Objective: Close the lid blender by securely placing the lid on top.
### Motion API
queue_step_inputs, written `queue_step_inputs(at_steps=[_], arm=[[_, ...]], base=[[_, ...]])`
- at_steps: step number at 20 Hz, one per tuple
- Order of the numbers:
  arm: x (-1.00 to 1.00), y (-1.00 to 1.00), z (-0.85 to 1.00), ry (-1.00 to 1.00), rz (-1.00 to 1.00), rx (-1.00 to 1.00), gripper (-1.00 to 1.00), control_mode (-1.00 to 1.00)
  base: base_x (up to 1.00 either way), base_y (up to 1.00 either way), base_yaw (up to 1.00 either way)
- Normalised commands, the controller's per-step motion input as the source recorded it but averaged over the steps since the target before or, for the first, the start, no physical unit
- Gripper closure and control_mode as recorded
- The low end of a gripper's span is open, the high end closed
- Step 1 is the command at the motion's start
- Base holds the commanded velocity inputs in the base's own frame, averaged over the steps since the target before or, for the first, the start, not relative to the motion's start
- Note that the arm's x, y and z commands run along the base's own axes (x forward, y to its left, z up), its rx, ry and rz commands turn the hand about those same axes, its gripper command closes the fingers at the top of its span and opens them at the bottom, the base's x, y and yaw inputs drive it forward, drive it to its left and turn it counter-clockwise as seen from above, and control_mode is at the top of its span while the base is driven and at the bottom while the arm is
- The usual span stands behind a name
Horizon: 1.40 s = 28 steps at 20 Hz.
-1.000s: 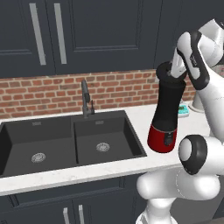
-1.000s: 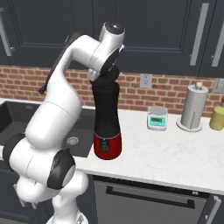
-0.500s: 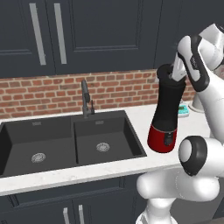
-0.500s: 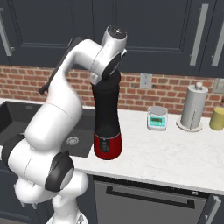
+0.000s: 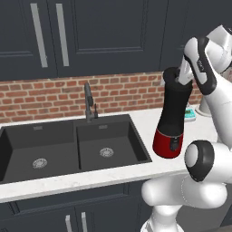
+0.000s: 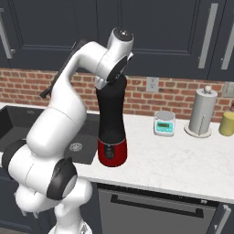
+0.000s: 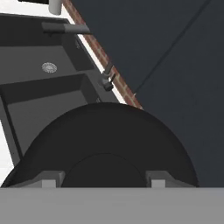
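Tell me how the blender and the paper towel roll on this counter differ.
The blender is black on a glossy red base; the paper towel roll is pale grey-white. The blender stands taller than the roll. The blender sits beside the sink with the robot's arm over its top; the roll stands apart, near the brick wall, with nothing touching it. Both stand upright on the white counter.

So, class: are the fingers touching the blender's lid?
Touching. In the hand view, the fingers sit against either side of the knob on the lid, with no gap showing.
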Motion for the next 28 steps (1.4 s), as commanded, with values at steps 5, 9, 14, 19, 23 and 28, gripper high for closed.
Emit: queue_step_inputs(at_steps=[5, 9, 14, 19, 23, 28], arm=[[0.00, 0.01, -0.23, 0.12, 0.00, -0.03, 1.00, -1.00], [-0.17, 0.00, -0.36, 0.08, 0.00, -0.06, 1.00, -1.00], [-0.06, 0.00, -0.09, 0.07, 0.00, -0.01, 1.00, -1.00], [-0.02, -0.06, -0.14, 0.04, 0.00, -0.04, 1.00, -1.00], [-0.03, -0.06, -0.04, 0.00, 0.00, -0.02, 1.00, -1.00], [0.00, 0.00, -0.12, 0.03, 0.00, -0.02, 1.00, -1.00]], base=[[0.00, 0.00, 0.00], [0.00, 0.00, 0.00], [0.00, 0.00, 0.00], [0.00, 0.00, 0.00], [0.00, 0.00, 0.00], [0.00, 0.00, 0.00]])
